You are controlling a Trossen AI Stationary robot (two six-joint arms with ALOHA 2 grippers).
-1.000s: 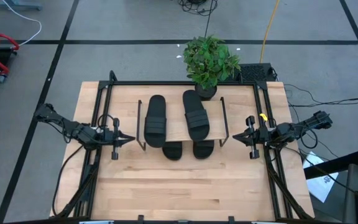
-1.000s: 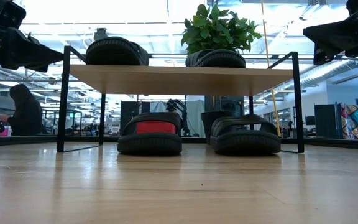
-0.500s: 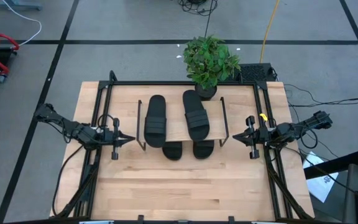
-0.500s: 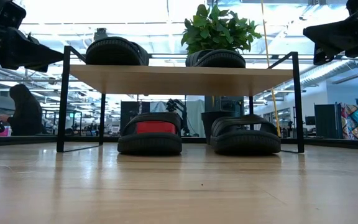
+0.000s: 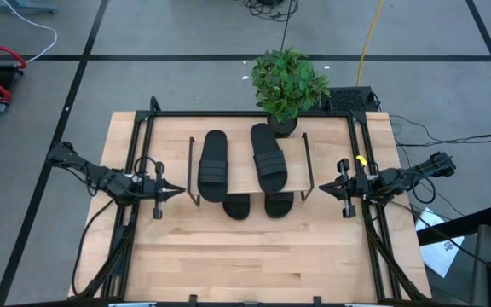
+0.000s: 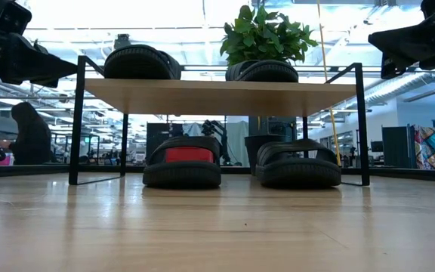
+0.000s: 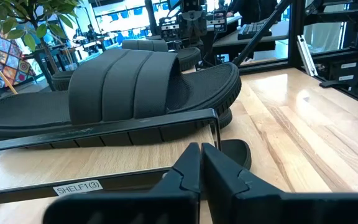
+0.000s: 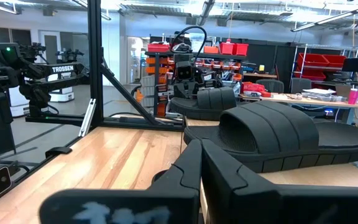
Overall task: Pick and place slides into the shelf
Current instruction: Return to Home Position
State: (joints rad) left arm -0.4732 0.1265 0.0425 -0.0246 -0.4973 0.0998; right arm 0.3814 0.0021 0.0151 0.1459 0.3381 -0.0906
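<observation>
Two black slides [image 5: 214,165] [image 5: 269,158] lie by their soles on the shelf's light plank top [image 5: 244,175]. Two more slides [image 6: 182,162] [image 6: 298,162] rest on the table under the plank, their ends sticking out at its near edge [image 5: 236,207] [image 5: 279,205]. My left gripper [image 5: 178,191] hovers shut, level, just left of the shelf, its fingertips [image 7: 201,163] near the shelf's black wire frame. My right gripper [image 5: 321,191] hovers shut, level, just right of the shelf, and its wrist view looks past the fingers [image 8: 199,163] at the nearer top slide [image 8: 278,138].
A potted green plant [image 5: 288,85] stands at the table's far edge behind the shelf. Black frame rails [image 5: 135,170] [image 5: 366,170] run along both table sides. The near half of the wooden table [image 5: 245,260] is bare board. A person sits in the room beyond [image 6: 29,136].
</observation>
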